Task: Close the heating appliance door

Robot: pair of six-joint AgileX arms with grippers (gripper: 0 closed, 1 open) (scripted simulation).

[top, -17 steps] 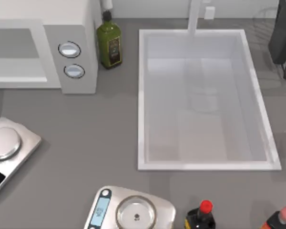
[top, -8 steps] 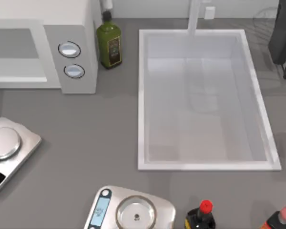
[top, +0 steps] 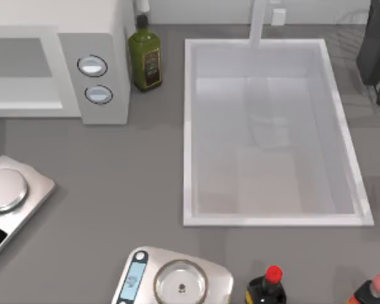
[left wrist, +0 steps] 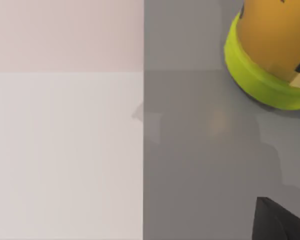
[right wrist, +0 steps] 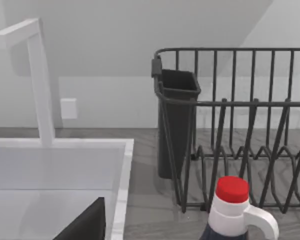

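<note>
The heating appliance (top: 57, 25), a white box, stands at the back left of the counter. Its grey side panel (top: 111, 76) carries two round silver knobs. Left of that panel its front shows a grey recess over a white ledge (top: 19, 95), running off the picture's edge. The door is out of view there. In the left wrist view a flat white surface (left wrist: 65, 150) lies beside grey counter; I cannot tell whether it is the door. A dark part of my left gripper (left wrist: 280, 222) shows in that view, and a dark part of my right gripper (right wrist: 85, 225) in the right wrist view.
A green bottle (top: 144, 57) stands right of the appliance, beside the white sink (top: 189, 126). Two silver scales (top: 12, 190) (top: 177, 282) and two red-capped bottles (top: 269, 288) (top: 373, 291) line the front. A dark dish rack (right wrist: 240, 125) stands back right. A yellow, green-banded container (left wrist: 270, 55) sits near my left gripper.
</note>
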